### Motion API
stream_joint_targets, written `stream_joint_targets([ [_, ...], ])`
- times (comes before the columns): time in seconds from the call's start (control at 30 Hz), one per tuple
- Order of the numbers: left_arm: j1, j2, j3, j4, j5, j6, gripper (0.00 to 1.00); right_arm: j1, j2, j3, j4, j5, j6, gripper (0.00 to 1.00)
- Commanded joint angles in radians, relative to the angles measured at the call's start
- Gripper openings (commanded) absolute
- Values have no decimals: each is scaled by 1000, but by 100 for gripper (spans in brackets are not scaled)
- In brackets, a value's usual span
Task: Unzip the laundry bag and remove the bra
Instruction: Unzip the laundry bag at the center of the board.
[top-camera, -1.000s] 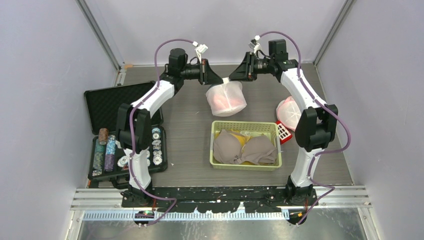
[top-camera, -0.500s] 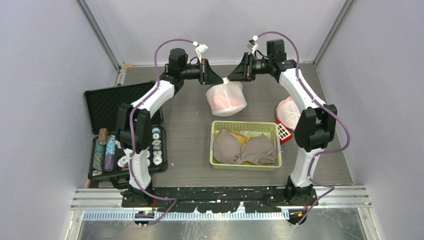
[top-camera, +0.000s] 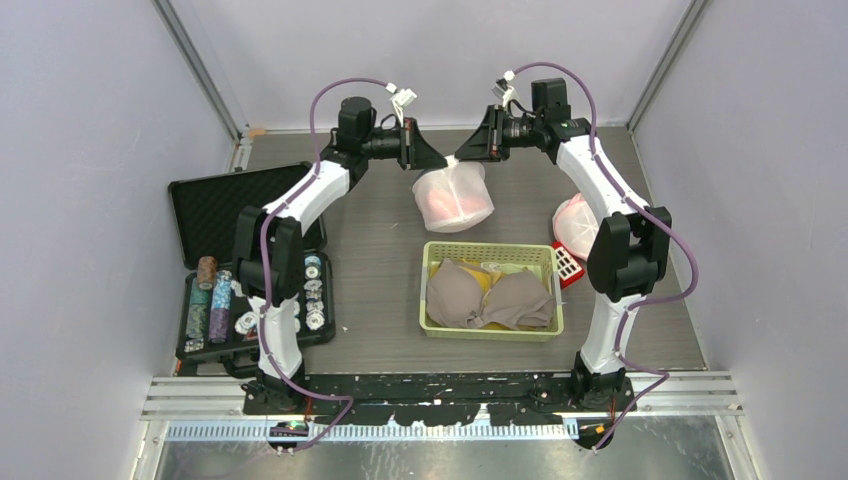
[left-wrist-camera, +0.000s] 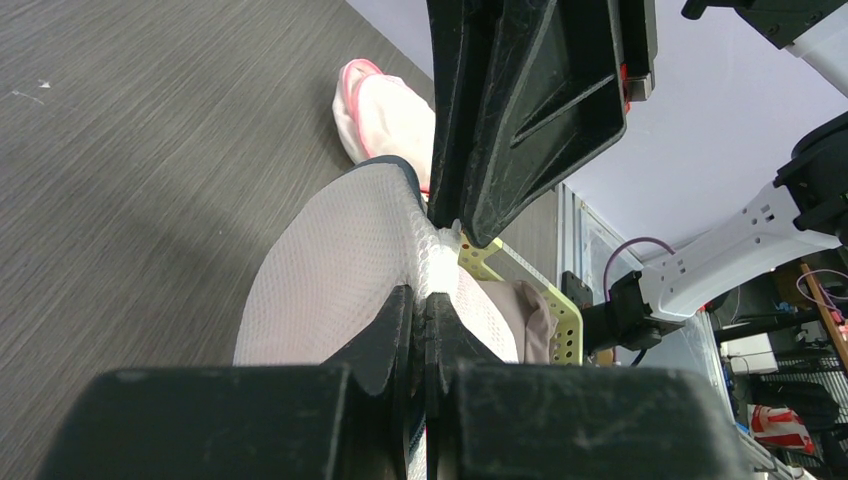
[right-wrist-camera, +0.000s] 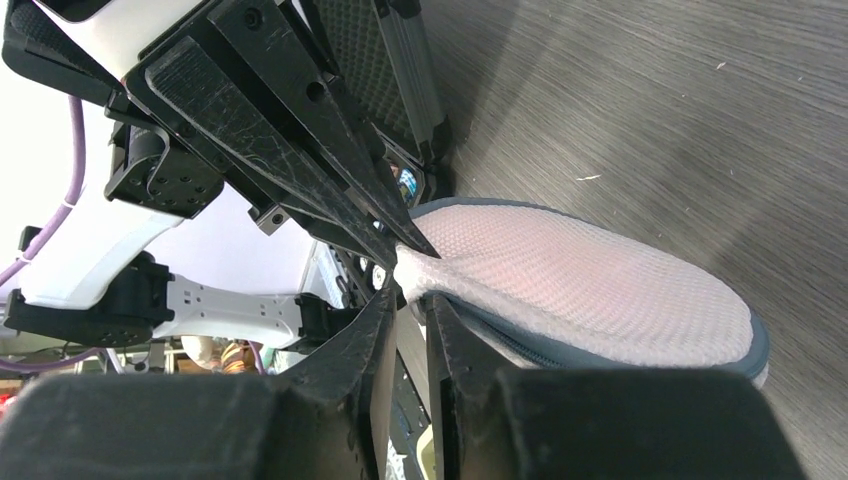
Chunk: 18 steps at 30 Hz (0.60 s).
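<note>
The laundry bag (top-camera: 453, 196), a white mesh pouch, hung above the table (top-camera: 370, 260) in the upper centre of the top view, held by its top in the left gripper. A pink garment (top-camera: 447, 207) showed through the mesh in its lower half. In the right wrist view the bag (right-wrist-camera: 590, 285) filled the centre right of the frame, with a grey-blue trim (right-wrist-camera: 600, 352) running along its lower edge; I could not tell whether the zip was done up. The left gripper (top-camera: 437, 160) reached in from the left, and in its own camera its fingers (left-wrist-camera: 398, 320) were pressed together on a fold of mesh at the bag's top. The right gripper (top-camera: 463, 156) came from the right, its tip touching the left one's, and its fingers (right-wrist-camera: 375, 330) were closing on the small white nub of the bag with only a narrow slit between them. Just below the bag, in the centre of the top view, stood a yellow-green perforated basket (top-camera: 490, 248) holding taupe bras (top-camera: 490, 297). To its right lay a second white and pink pouch (top-camera: 577, 222) beside a red and white item (top-camera: 567, 265). At the left of the frame an open black case (top-camera: 215, 205) held stacks of poker chips (top-camera: 210, 295).
</note>
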Motion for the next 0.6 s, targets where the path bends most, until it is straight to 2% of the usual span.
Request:
stream_joint_targets([
  [0.0,-15,-9,47,69,41,-17,0,16,0,43,36,10,1,22],
  [0.27,-18,-14,48,72,36,-17,0,24,4,45,8,30,-29,20],
  [0.4,-17,-16,41,72,18,-23,0,23,9,65,-21,71,-58,1],
  [0.57,3,-15,27,93,2,-26,0,-4,11,82,-58,89,-67,1],
])
